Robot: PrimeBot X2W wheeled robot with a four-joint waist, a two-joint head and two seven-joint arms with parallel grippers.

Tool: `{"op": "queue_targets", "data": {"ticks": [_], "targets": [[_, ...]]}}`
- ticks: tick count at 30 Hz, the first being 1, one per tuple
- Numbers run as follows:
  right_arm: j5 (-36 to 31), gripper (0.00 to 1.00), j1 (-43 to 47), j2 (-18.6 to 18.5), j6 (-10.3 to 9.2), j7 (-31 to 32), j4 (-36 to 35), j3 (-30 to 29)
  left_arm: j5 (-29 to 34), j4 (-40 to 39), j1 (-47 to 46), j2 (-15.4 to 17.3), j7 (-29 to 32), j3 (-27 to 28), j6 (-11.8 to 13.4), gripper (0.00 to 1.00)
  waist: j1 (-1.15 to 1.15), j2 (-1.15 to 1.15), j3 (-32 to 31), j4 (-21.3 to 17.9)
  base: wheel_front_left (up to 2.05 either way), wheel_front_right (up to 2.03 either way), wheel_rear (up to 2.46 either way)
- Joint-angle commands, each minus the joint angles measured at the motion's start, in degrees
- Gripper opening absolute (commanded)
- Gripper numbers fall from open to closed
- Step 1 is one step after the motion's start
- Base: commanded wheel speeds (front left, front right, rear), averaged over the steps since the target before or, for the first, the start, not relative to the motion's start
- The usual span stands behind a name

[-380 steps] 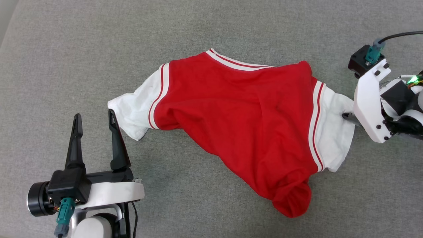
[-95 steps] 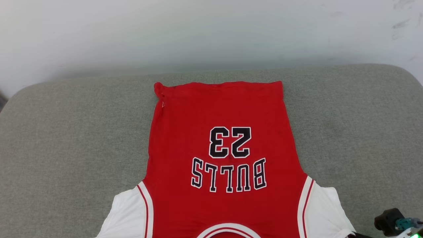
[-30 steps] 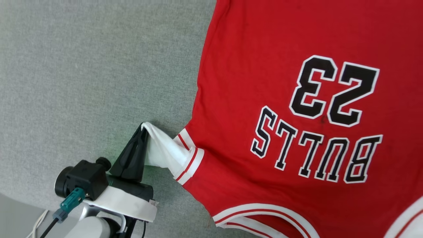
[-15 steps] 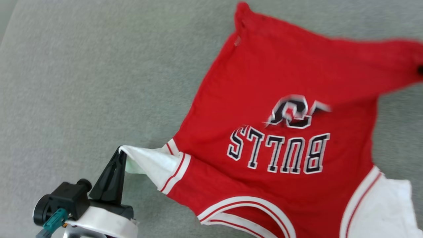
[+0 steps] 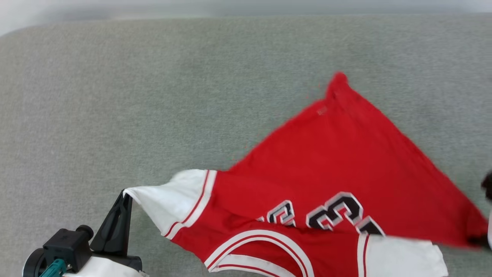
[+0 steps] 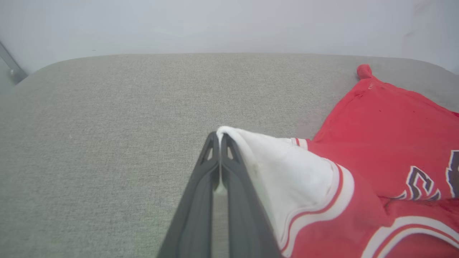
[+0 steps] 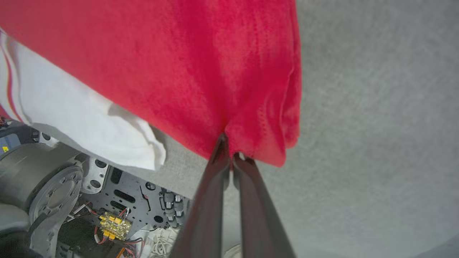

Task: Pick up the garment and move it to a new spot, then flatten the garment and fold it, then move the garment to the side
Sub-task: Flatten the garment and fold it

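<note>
The garment, red with white sleeves, lies partly doubled over on the grey cushion. Its black-and-white print is half covered. My left gripper is at the lower left, shut on the tip of the white sleeve; the left wrist view shows the left gripper pinching the white sleeve. My right gripper is shut on a red hem corner of the garment, lifted above the cushion. That held corner is at the right edge of the head view. The other hem corner rests far back.
The grey cushion stretches wide to the left and far side, ending at a rounded back edge before a pale wall. In the right wrist view the robot's own base with wiring sits below the other white sleeve.
The camera has shifted. My right gripper has drawn its hem corner towards the near right, laying red cloth over the lettering. My left gripper still holds the sleeve tip.
</note>
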Motion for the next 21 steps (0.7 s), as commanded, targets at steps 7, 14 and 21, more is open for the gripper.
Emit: {"op": "queue_targets", "data": {"ticks": [7, 14, 21], "targets": [[0.4, 0.00, 13.6, 4.7, -0.02, -5.4, 4.3, -2.3, -0.3, -0.3, 0.6, 0.8, 0.4, 0.1, 0.3, 0.00, 0.01, 0.00, -0.6, -0.8, 0.00, 0.00, 0.00], [-1.4, 1.00, 13.4, 6.2, -0.03, -8.4, 1.0, -10.6, -0.5, -0.8, 1.2, 1.2, 1.0, 0.4, 0.8, 0.00, 0.01, 0.00, -1.4, -1.3, 0.00, 0.00, 0.00], [-3.7, 1.00, 8.2, 5.4, -0.02, -7.6, -7.8, -21.6, -0.1, -1.3, 1.0, 0.7, 0.9, -0.3, 1.0, 0.00, 0.01, 0.00, -1.1, -0.6, 0.00, 0.00, 0.00]]}}
